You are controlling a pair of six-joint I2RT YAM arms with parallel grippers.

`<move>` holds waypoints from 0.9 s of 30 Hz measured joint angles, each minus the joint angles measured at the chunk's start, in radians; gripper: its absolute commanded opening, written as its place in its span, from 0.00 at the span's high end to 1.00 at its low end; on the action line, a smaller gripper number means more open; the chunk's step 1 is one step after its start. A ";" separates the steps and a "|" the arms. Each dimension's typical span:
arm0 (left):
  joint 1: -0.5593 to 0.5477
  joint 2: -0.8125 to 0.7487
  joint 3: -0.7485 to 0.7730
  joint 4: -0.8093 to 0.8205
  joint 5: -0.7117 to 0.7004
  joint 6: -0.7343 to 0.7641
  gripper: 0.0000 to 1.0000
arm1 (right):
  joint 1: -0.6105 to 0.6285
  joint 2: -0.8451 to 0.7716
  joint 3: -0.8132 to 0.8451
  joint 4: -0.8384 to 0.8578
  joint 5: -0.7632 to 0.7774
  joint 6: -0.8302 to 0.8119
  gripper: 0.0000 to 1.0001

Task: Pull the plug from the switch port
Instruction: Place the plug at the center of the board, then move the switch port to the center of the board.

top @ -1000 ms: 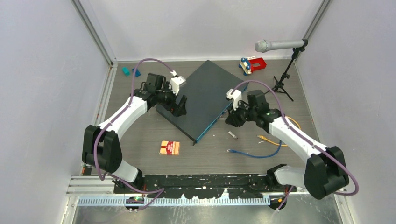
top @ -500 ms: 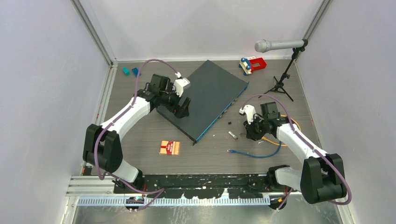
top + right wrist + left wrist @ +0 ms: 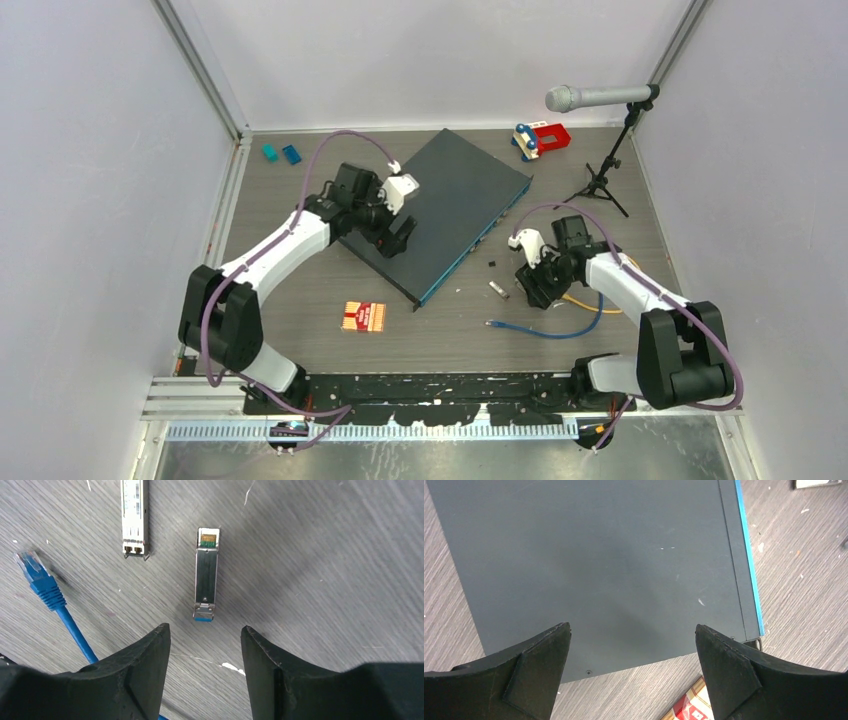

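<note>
The switch lies diagonally mid-table, dark slate top, teal-blue front edge facing right. In the left wrist view its top fills much of the frame. My left gripper is open and empty over the switch's near-left edge. My right gripper is open and empty, low over the table to the right of the switch. In the right wrist view a small metal plug with a blue latch lies loose on the table just ahead of the jaws. I see a few small metal plugs in the front edge.
A second metal module, a blue cable with plug and a yellow cable lie near my right gripper. A red-yellow card lies near the switch's front corner. Microphone stand, red-blue toy, teal blocks stand at the back.
My right gripper has drawn back from the switch's front edge to the table on the right and moved a little nearer. My left gripper has barely moved over the switch.
</note>
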 measured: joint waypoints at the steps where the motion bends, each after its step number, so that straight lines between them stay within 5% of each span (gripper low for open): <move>1: -0.018 0.000 -0.002 0.000 -0.020 0.006 0.02 | -0.001 0.000 0.006 -0.002 -0.001 0.001 0.39; 15: -0.314 -0.028 -0.042 0.043 -0.209 0.011 0.02 | -0.003 0.095 0.209 0.121 0.041 0.196 0.38; 27: -0.483 -0.027 -0.254 0.190 -0.459 0.066 0.02 | -0.041 0.288 0.263 0.472 0.233 0.413 0.32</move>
